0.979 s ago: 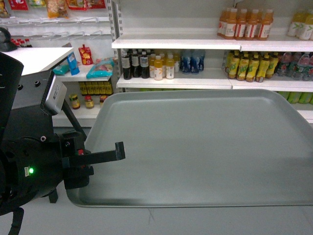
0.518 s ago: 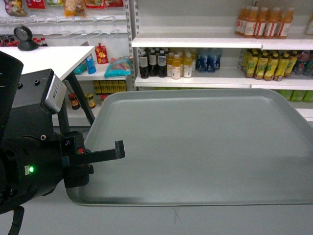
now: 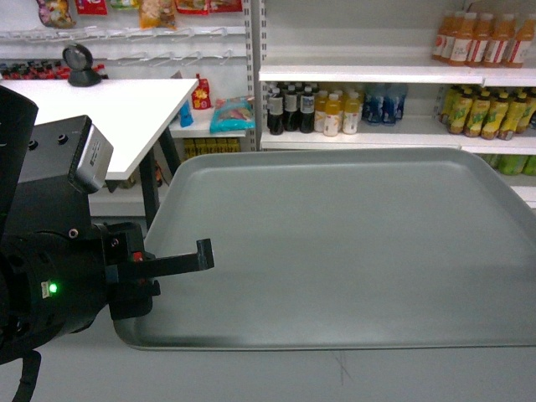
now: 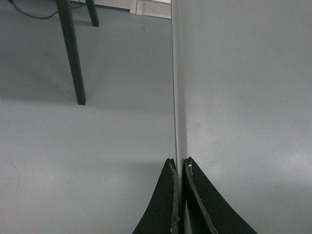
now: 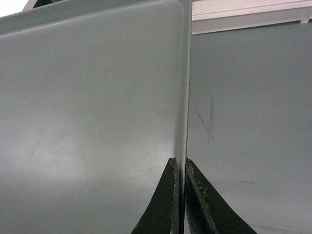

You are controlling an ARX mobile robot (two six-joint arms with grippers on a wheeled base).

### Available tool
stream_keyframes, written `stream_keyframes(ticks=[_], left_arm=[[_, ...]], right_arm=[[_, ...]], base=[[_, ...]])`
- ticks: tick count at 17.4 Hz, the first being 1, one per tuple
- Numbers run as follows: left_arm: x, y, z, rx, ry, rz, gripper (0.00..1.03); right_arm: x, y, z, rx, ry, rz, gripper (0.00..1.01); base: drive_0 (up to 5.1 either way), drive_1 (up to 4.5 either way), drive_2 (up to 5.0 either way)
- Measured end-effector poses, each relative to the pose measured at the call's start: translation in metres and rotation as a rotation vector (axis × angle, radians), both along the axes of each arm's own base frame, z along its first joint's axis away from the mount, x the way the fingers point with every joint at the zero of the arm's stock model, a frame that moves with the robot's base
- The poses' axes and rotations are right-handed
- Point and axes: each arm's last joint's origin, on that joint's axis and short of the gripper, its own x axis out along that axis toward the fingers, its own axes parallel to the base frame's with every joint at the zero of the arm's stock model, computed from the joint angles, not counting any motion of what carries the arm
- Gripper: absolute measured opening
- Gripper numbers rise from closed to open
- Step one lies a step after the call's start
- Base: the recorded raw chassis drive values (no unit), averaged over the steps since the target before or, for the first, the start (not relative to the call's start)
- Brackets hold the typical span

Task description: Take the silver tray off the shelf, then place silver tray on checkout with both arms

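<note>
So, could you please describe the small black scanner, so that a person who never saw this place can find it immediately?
Start from the white checkout counter at the upper left of the head view, left of the drink shelves. The scanner stands at the counter's far edge, in front of the snack racks. It is the only thing visible on the counter: a small round black head on a short stand.

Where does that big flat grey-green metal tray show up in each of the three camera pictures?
Head view: the big flat grey-green metal tray fills the middle and right, held in the air.
Left wrist view: it covers the right half, its rim pinched in the left claw.
Right wrist view: it covers the left half, its rim pinched in the right claw.
Shared landmark: the grey floor beside the tray.
</note>
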Motion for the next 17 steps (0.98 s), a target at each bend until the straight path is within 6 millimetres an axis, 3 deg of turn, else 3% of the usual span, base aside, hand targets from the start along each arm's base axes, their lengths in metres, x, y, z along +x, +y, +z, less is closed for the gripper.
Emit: stream_keyframes(ticks=[17], left_arm=[[-0.0002, 0.0001, -0.0004, 0.005, 0.004, -0.002, 0.03]], right_arm=[[-0.0003, 0.0002, -0.0006, 0.001, 0.006, 0.0, 0.03]], base=[[-4.9, 2.46, 2.5]])
